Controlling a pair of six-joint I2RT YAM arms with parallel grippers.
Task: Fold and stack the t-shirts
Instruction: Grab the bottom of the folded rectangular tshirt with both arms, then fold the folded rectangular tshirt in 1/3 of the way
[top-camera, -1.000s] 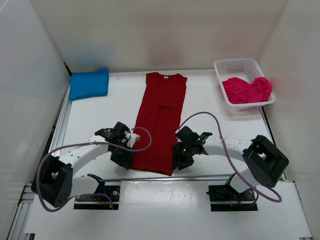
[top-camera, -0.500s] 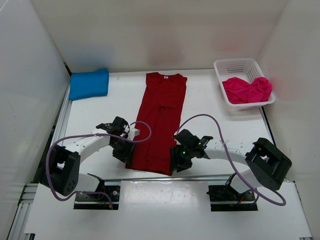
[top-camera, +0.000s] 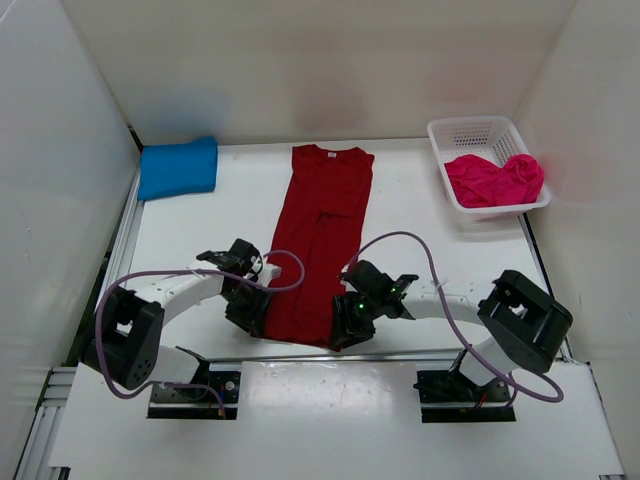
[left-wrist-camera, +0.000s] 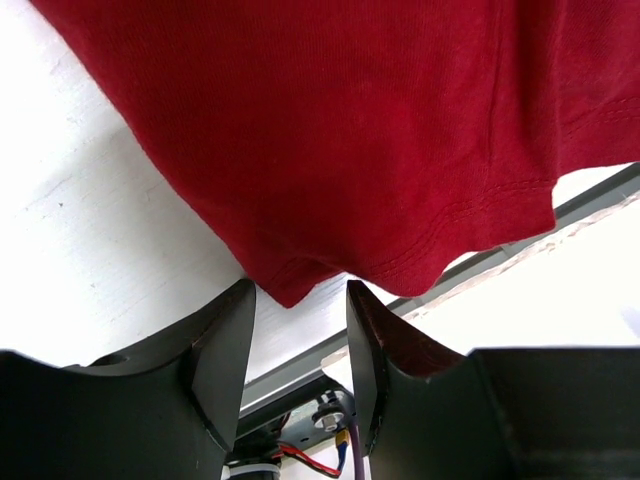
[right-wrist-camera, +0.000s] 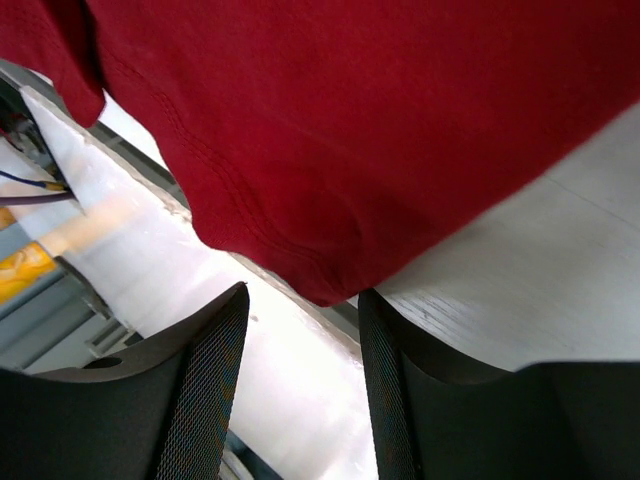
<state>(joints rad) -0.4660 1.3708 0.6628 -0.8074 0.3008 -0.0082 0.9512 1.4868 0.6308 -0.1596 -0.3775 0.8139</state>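
At the far left corner of the bench (top-camera: 190, 235) lies the blue shirt (top-camera: 178, 167), folded into a small block. Nearer, the left tool (left-wrist-camera: 300, 292) sits low at the near left corner of the red shirt (top-camera: 325, 230). Its fingers stand apart, with the hem corner just at the mouth of the gap and not pinched. The red shirt lies flat down the middle of the bench, folded into a long narrow strip, collar at the far end and hem at the near edge. The right tool (right-wrist-camera: 302, 296) is at the near right hem corner, fingers likewise apart, the cloth tip at the gap but not clamped. At the far right a white basket (top-camera: 447, 135) holds the crumpled pink shirt (top-camera: 492, 180).
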